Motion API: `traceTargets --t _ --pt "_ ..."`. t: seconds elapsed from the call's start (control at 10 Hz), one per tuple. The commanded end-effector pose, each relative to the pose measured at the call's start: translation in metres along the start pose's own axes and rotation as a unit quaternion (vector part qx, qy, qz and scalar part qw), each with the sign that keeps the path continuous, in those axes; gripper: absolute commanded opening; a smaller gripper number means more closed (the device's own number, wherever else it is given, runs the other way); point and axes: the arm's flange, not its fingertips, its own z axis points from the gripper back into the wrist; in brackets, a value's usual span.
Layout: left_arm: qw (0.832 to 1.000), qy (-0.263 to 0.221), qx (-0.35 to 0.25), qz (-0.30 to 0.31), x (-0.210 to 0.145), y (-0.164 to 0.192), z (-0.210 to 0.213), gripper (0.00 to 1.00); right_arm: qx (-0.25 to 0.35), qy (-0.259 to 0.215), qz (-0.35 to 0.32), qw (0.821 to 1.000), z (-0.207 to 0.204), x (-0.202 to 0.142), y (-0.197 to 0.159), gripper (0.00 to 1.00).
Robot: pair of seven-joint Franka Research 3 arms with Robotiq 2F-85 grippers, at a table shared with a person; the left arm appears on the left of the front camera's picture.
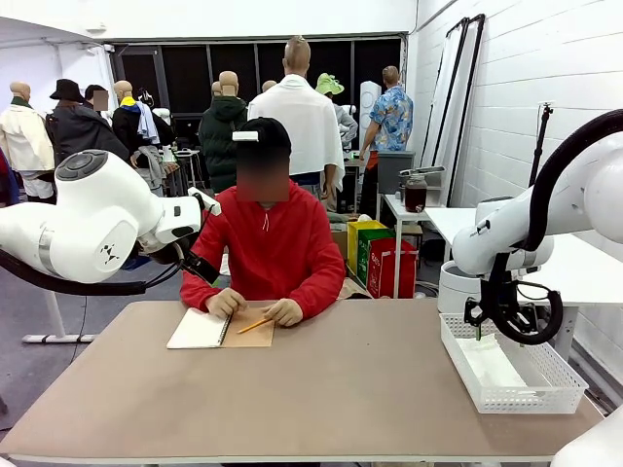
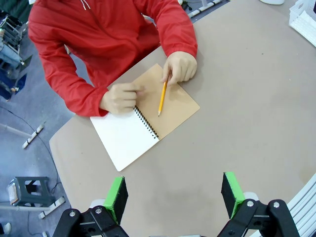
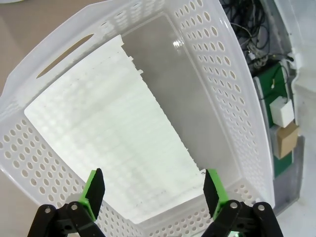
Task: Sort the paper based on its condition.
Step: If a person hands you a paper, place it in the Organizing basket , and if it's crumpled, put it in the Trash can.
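A white sheet of paper [image 3: 111,133] lies flat in the white perforated basket [image 3: 217,59], also seen as paper [image 1: 490,362] in the basket [image 1: 545,384] at the table's right end. My right gripper [image 3: 154,190] hovers open just above it, empty; from the front, the right gripper [image 1: 496,316] hangs over the basket. My left gripper [image 2: 174,192] is open and empty, high above the table, looking down at an open spiral notebook [image 2: 133,133]. The person's hands rest on the notebook [image 1: 206,329], one holding a yellow pencil [image 2: 162,98].
The brown table [image 1: 321,389] stretches between notebook and basket. The person in a red top [image 1: 268,248] sits at the far side. The left arm [image 1: 88,229] is raised at the left, off the table.
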Motion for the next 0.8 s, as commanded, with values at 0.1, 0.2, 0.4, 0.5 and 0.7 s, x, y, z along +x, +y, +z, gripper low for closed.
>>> traceTargets --t 0.1,0.2,0.4,0.5,0.7 --pt "1.000 0.001 0.000 -0.002 -0.0006 0.0003 -0.0001 1.00 -0.001 0.003 0.003 1.000 -0.0026 0.0013 -0.0015 1.00" --pt "1.000 0.001 0.000 -0.002 -0.0006 0.0003 -0.0001 1.00 -0.001 0.003 0.003 1.000 -0.0026 0.0013 -0.0015 1.00" --pt "1.000 0.001 0.000 -0.002 -0.0006 0.0003 -0.0001 1.00 -0.001 0.003 0.003 1.000 -0.0026 0.0013 -0.0015 1.00" --pt "1.000 0.001 0.000 -0.002 -0.0006 0.0003 -0.0001 1.00 -0.001 0.003 0.003 1.000 -0.0026 0.0013 -0.0015 1.00" --pt "1.000 0.001 0.000 -0.002 -0.0006 0.0003 -0.0001 1.00 -0.001 0.003 0.003 1.000 -0.0026 0.0013 -0.0015 1.00"
